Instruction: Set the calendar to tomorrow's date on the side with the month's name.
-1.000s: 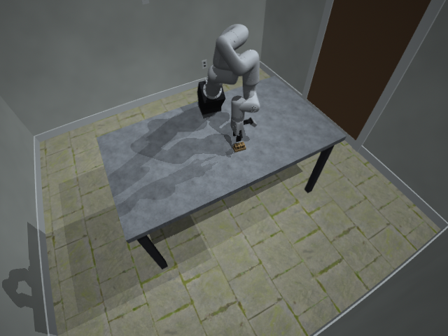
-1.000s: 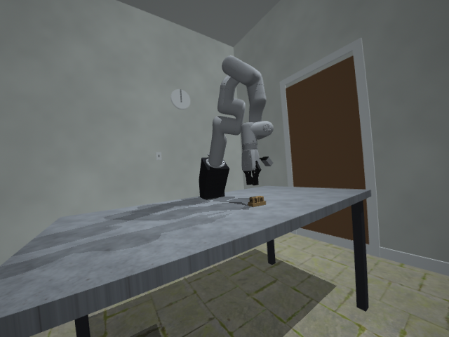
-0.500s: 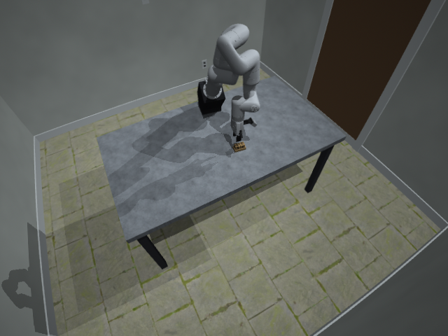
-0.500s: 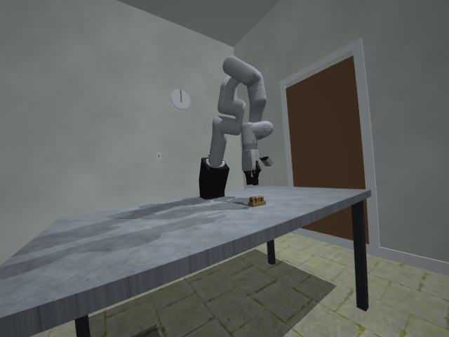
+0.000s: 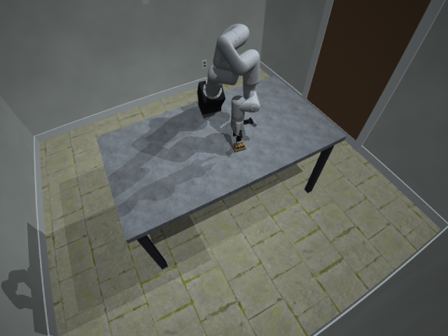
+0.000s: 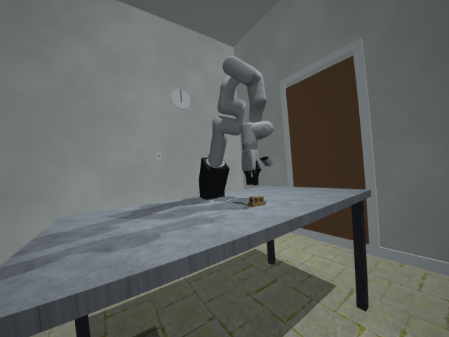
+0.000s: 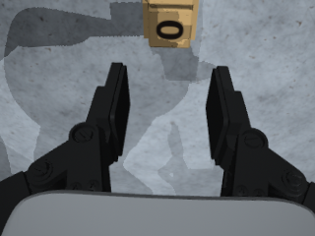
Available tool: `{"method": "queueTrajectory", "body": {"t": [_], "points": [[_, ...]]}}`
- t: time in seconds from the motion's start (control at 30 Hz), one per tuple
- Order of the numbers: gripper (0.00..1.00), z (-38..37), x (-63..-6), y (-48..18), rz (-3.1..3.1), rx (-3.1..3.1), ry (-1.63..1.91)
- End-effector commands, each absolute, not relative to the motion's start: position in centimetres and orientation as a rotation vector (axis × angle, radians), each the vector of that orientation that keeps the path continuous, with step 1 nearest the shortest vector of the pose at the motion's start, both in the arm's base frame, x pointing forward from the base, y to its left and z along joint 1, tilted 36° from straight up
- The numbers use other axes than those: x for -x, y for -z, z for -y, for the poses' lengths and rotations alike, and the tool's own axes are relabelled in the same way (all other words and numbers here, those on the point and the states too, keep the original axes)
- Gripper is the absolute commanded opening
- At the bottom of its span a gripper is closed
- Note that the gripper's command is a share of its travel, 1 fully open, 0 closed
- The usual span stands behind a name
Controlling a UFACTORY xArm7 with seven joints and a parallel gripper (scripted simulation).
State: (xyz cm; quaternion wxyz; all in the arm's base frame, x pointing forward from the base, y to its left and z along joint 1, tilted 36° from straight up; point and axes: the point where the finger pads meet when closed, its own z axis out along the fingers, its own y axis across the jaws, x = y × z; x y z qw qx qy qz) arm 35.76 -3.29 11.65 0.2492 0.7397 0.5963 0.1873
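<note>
My hand [image 7: 167, 114] hangs above the bench [image 5: 173, 180], fingers half open with nothing between them, preset to a cube's width I'd guess; calendar [image 6: 257, 201] sits just ahead, one cube reading 0 in the wrist view

From my station I read the surface [image 5: 173, 187] as matt, mottled grey stone. The cubes [image 7: 169, 2] look like pale, smooth wood with black printed digits. The pincer [image 7: 167, 118] fingers appear as matt black plastic; the arm [image 6: 231, 109] shell is smooth, satin grey.
</note>
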Motion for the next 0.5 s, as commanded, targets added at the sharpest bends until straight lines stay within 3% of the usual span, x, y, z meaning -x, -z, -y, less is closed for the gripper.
{"method": "queueTrajectory", "body": {"t": [0.0,0.47], "points": [[0.49,3.29,-35.82,-11.68,-1.624,-2.013,-0.511],[0.49,3.39,-36.23,-11.09,-1.623,-2.013,-0.511]]}}
